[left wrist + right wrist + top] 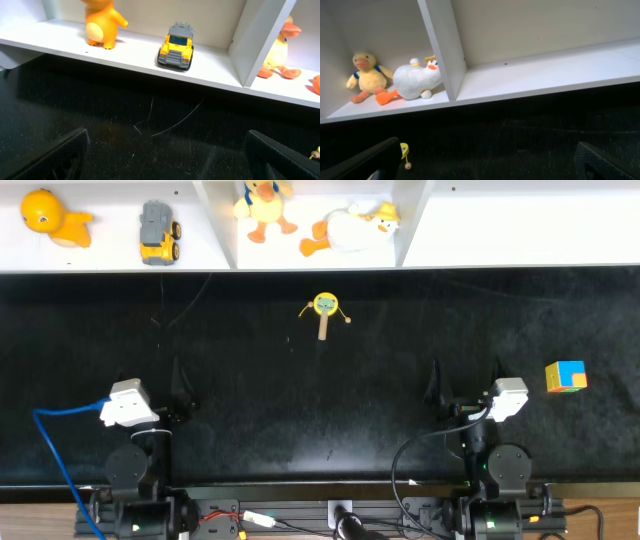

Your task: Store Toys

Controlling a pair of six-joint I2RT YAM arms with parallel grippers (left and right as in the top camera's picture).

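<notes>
Four toys already sit on the shelf [520, 225]: orange dinosaur [50, 217], truck [159, 232], yellow duckling [264, 208], white duck [352, 230]. Two are left on the surface [250, 380]: a rattle [325, 308] near the shelf's middle, a coloured cube [565, 377] farther off its right end. Left hand [166, 134] and right hand [487, 144] hang released, empty.

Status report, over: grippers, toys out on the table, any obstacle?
Left gripper open, empty. Right gripper open, empty. Rattle drum and colour cube on table, not yet shelved. Nothing between them and shelf.
</notes>
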